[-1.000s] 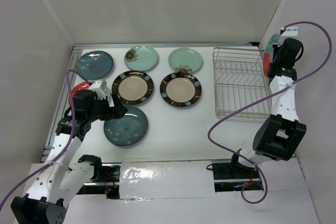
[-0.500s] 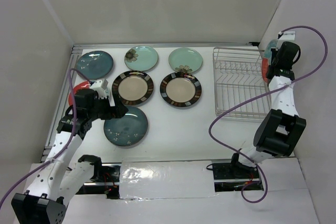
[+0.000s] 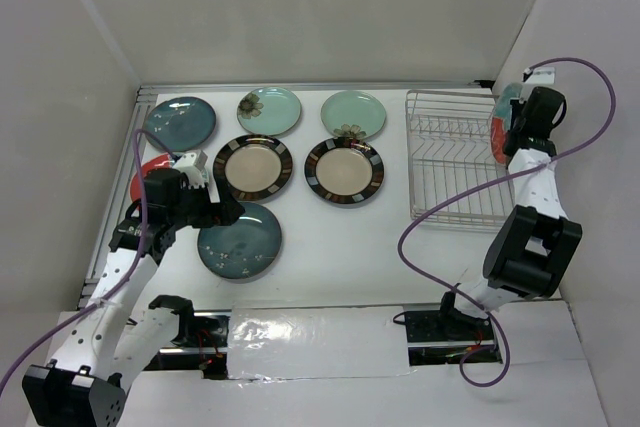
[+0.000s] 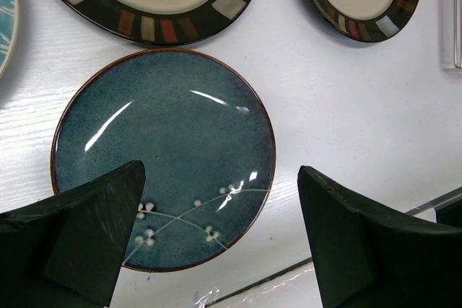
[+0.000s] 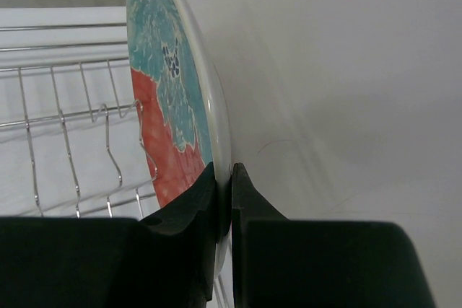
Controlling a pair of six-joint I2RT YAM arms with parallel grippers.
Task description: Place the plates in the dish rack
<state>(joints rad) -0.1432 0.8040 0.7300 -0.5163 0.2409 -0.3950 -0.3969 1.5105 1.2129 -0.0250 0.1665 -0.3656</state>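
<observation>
While the right end effector [image 5: 222, 178] pinches the upright red plate [image 5: 170, 106] by its rim alone, dish rack [image 3: 455, 162] wires just to its left could knock it loose.

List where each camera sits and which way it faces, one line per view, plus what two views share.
Top external: above and behind the arms, looking down on the table; both arms show.
Left wrist: on the left gripper, looking down at the near dark teal plate; its open fingers show.
Right wrist: on the right gripper, facing the dish rack; its fingers pinch the red plate.
Shared: top external and left wrist both show the near dark teal plate.
</observation>
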